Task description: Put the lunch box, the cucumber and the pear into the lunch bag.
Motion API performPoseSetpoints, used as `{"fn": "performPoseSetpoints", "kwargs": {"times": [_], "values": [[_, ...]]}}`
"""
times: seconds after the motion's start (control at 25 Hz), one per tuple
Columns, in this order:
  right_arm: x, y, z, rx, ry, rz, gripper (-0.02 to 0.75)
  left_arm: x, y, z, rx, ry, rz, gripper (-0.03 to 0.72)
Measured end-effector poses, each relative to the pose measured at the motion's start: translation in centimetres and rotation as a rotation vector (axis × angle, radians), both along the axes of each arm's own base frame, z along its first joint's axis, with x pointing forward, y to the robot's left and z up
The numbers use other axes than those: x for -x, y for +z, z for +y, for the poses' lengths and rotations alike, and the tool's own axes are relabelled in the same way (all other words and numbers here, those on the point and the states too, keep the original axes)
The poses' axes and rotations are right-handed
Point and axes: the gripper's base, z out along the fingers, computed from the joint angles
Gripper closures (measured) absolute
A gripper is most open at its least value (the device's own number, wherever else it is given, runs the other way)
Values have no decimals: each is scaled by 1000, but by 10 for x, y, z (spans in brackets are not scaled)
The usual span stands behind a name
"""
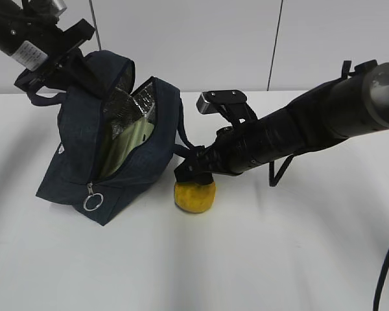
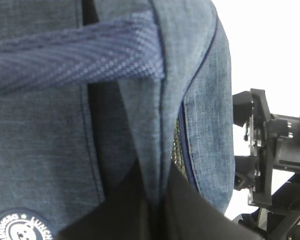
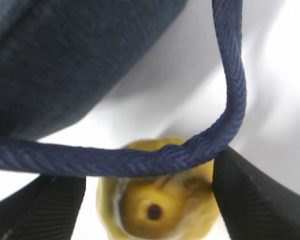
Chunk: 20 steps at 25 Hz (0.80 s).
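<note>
Right gripper [image 1: 196, 173] sat low on the pear [image 1: 195, 196] in the exterior view, jaws hidden by the arm there, so the grip was unreadable from this side. Pear rested on the white table [image 1: 279, 259], just beside the lunch bag [image 1: 110, 162] at its 4 o'clock. Bag stood tilted, mouth open toward 1 o'clock, foil lining showing, a pale green lid of the lunch box [image 1: 137, 137] visible inside. Zipper ring [image 1: 93, 202] hung at the bag's lower front. Left gripper [image 1: 55, 68] was at the bag's top edge, around 11 o'clock; grip could not be told there.

Left wrist view: bag fabric filled the frame, handle strap [image 2: 80, 55] across the top, round white logo [image 2: 22, 227] at 7 o'clock. Left jaws appeared pinched on the bag's edge at the bottom.

Right wrist view: both fingers [image 3: 255, 195] spread wide either side of the pear [image 3: 157, 200], right one touching it, left one apart. A bag handle [image 3: 140, 160] draped across, over the pear's top.
</note>
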Motion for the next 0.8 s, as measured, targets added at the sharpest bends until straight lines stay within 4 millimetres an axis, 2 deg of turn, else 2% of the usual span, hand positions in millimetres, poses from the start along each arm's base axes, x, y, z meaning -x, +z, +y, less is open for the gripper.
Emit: {"fn": "performPoseSetpoints", "kwargs": {"times": [0.52,0.68,0.8], "values": [[5,-5,-3,47,-15,101,158,0,0,0,1,0,0,688],[5,-5,-3,46,-9,102,224,0,0,0,1,0,0,688],[5,-4,-4,45,-9,99,242,0,0,0,1,0,0,688]]}}
